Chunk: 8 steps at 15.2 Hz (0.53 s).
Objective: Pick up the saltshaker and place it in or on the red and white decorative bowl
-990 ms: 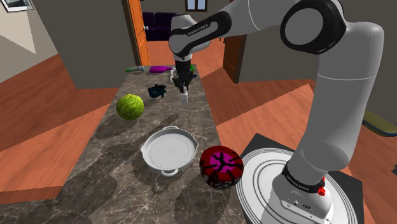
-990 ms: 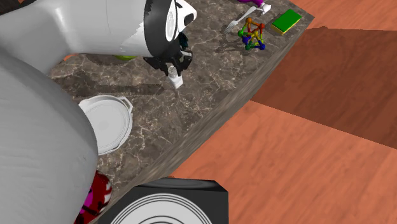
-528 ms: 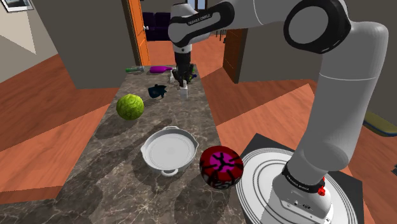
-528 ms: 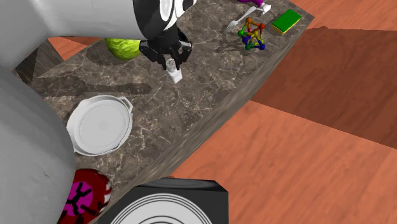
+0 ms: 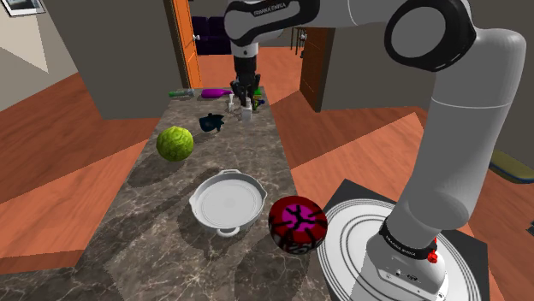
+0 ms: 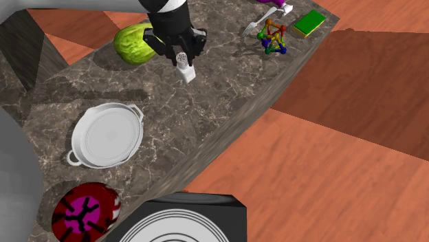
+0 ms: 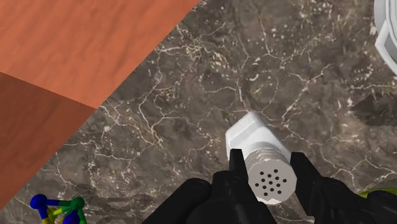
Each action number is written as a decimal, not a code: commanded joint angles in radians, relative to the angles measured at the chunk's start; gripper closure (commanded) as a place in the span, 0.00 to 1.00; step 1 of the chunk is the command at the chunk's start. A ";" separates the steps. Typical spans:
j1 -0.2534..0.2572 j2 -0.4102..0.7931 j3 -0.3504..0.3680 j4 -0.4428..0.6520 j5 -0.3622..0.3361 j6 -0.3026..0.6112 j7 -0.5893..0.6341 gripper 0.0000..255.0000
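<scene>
I see the black gripper (image 7: 270, 170) pointing down over the far part of the dark stone counter (image 5: 158, 248). Its two fingers (image 7: 236, 173) are closed tight on the saltshaker (image 7: 264, 159), one on each side of the round cap. The gap between them is just as wide as the cap. The saltshaker is white and grey, with little holes on top. It hangs with its square bottom toward the counter. I cannot tell if the bottom touches the stone or not.

In the shoulder view the saltshaker is at the far end of the counter, near a small dark blue-green thing (image 5: 210, 123). A bumpy green ball (image 5: 175, 143) sits closer in, toward that view's left.

The red bowl (image 5: 297, 224) has dark, branch-like marks on it. It sits at the near end of the counter, well apart from the saltshaker. A white pan (image 5: 226, 203) with two small handles is just beside the red bowl, and it lies between the red bowl and the saltshaker.

In the second exterior view a toy made of coloured balls and sticks (image 6: 274, 38) stands near the counter's corner, next to a flat green block (image 6: 309, 23).
</scene>
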 commanded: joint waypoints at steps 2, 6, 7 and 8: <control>0.000 0.001 0.000 0.040 0.000 -0.040 -0.001 1.00; 0.000 0.003 0.000 0.096 0.000 -0.094 -0.001 1.00; 0.000 0.003 0.000 0.103 0.000 -0.101 -0.001 1.00; 0.007 -0.036 0.004 0.053 -0.001 -0.090 0.011 1.00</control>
